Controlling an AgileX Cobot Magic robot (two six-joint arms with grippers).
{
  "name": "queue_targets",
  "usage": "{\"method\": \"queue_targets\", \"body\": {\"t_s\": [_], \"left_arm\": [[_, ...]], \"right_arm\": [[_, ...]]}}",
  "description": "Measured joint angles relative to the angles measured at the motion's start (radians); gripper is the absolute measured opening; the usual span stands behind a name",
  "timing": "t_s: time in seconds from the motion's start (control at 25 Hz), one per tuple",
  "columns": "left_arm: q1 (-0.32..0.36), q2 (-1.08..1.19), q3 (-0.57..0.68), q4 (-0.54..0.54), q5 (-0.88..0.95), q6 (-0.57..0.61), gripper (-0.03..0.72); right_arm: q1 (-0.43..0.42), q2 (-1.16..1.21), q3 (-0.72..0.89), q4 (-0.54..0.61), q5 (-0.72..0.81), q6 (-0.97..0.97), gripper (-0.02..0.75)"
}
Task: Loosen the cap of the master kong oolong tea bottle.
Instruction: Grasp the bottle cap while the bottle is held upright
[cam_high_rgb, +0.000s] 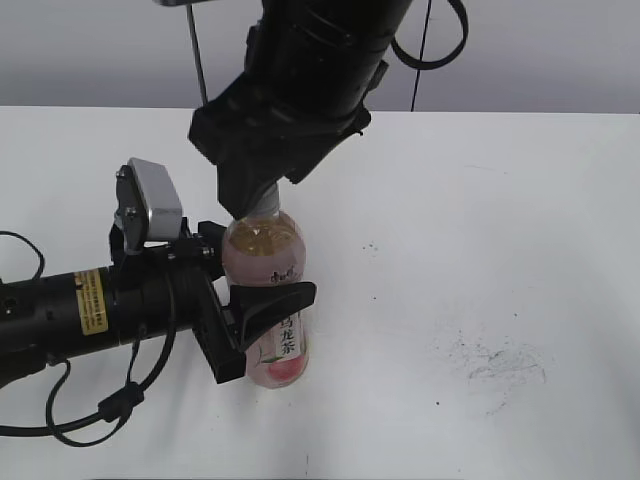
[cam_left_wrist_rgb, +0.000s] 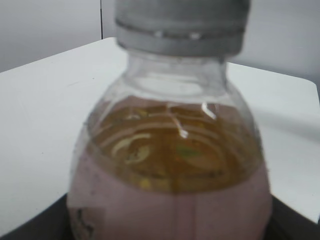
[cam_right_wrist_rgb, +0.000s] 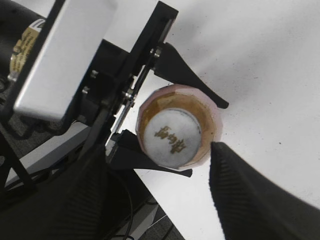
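The master kong oolong tea bottle (cam_high_rgb: 270, 300) stands upright on the white table, amber tea showing above its pink label. My left gripper (cam_high_rgb: 275, 270) reaches in from the left and is shut on the bottle's body; its black fingers (cam_right_wrist_rgb: 185, 75) press both sides. The left wrist view is filled by the bottle (cam_left_wrist_rgb: 170, 190) and its cap (cam_left_wrist_rgb: 182, 30). My right gripper (cam_high_rgb: 262, 195) hangs over the bottle's top. From above, the grey-white cap (cam_right_wrist_rgb: 172, 137) lies between the wide-apart right fingers (cam_right_wrist_rgb: 250, 200), which do not touch it. The right gripper (cam_right_wrist_rgb: 157, 150) is open.
The white table (cam_high_rgb: 480, 220) runs back to a grey wall. Dark scuff marks (cam_high_rgb: 500, 360) lie to the right of the bottle. The left arm's body and cables (cam_high_rgb: 90, 310) take up the near left.
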Motion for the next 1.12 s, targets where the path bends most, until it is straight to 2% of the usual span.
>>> {"method": "queue_targets", "body": {"t_s": [0.12,0.44,0.92,1.12], "left_arm": [[0.0,0.0,0.0,0.001,0.0,0.001,0.427],[0.0,0.0,0.0,0.002,0.0,0.002,0.427],[0.0,0.0,0.0,0.002,0.0,0.002,0.427],[0.0,0.0,0.0,0.002,0.0,0.002,0.427]], "right_arm": [[0.007,0.018,-0.026,-0.04,-0.001,0.028,0.484],[0.007,0.05,-0.058,-0.051,0.008,0.031,0.484],[0.007,0.064,-0.06,-0.015,0.024,0.0,0.479],[0.007,0.068,-0.06,-0.005,0.026,-0.009,0.442]]}}
